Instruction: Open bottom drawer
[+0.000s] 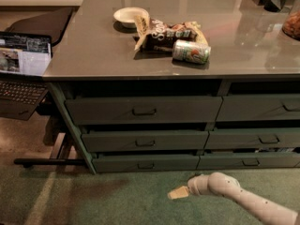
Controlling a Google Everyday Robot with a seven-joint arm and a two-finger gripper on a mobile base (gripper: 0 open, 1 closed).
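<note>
The gripper (pixel 178 193) hangs low over the green carpet (pixel 103 200), touching nothing; whether it is spread or clenched I cannot tell. Near it, up and to its left, is the bottom drawer (pixel 117 163), with its small handle (pixel 146 165) unheld. Above that sit the middle drawer (pixel 187 140) and the top drawer (pixel 103 110). Higher still, the counter (pixel 93 55) carries a can (pixel 191 51), a snack bag (pixel 164 32) and a bowl (pixel 129 16). Far to the left stands a laptop (pixel 23 64).

We see an office: an open laptop (pixel 23 69) at the left edge, a grey counter (pixel 93 50) bearing a bowl (pixel 130 16), snack bag (pixel 164 32) and can (pixel 191 51) at upper centre, green carpet (pixel 93 200) below, the gripper (pixel 178 193) over it at lower right.
</note>
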